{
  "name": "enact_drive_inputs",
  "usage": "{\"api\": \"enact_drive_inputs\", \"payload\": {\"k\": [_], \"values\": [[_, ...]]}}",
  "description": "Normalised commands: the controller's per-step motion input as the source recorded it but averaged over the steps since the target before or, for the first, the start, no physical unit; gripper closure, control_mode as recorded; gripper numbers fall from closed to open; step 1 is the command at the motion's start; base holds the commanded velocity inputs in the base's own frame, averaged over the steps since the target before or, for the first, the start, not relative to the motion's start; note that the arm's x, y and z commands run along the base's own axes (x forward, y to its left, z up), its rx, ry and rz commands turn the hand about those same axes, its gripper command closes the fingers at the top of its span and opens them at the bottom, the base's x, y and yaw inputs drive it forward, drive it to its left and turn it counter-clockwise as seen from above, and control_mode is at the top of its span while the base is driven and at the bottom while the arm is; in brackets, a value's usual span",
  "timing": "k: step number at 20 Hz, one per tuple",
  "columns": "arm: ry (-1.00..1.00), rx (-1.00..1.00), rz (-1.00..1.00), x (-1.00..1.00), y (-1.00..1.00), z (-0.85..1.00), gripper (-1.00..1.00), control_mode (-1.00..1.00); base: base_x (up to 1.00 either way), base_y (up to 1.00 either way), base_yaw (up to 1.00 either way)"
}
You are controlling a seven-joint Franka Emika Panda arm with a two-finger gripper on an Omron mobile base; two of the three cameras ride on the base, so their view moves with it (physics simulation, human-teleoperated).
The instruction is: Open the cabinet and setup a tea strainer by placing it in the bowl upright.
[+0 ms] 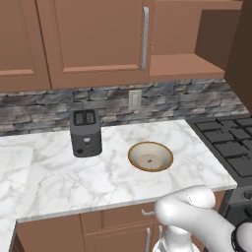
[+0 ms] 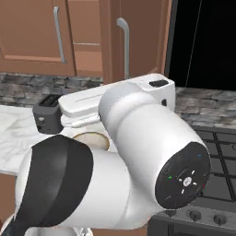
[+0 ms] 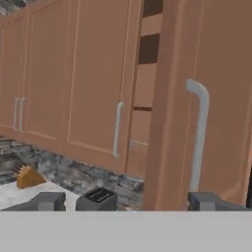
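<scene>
The cabinet (image 1: 98, 39) hangs above the counter. Its left door is closed and its right door (image 3: 206, 74) is swung out towards me, with the long silver handle (image 3: 199, 133) facing the hand. Through the gap I see the inner shelf (image 1: 182, 64), which looks bare from here. The tea strainer is out of view. The beige bowl (image 1: 150, 156) with a brown rim sits on the marble counter, right of the toaster. In the hand view my gripper (image 3: 130, 203) is open, its fingertips (image 3: 49, 201) wide apart with nothing between them. The right tip is just below the handle's lower end.
A dark grey toaster (image 1: 86, 133) stands against the stone backsplash. The black stove (image 1: 226, 142) borders the counter on the right. A knife block (image 3: 27, 176) sits far left in the hand view. The open door (image 2: 138, 37) juts out above the counter near my arm.
</scene>
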Motion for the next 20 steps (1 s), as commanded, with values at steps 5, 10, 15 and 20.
{"api": "enact_drive_inputs", "payload": {"k": [5,10,15,20], "values": [[0.31,-0.36,-0.28,-0.58,0.88,0.00,-1.00,-1.00,0.00,0.00,0.00],[0.25,-0.36,-0.29,-0.58,0.83,-0.02,-1.00,-1.00,0.00,0.00,0.00],[0.17,-0.33,-0.28,-0.43,0.64,0.00,-1.00,-1.00,0.00,0.00,0.00],[0.30,-0.33,-0.35,-0.20,0.44,-0.12,-1.00,-1.00,0.00,0.00,0.00]]}}
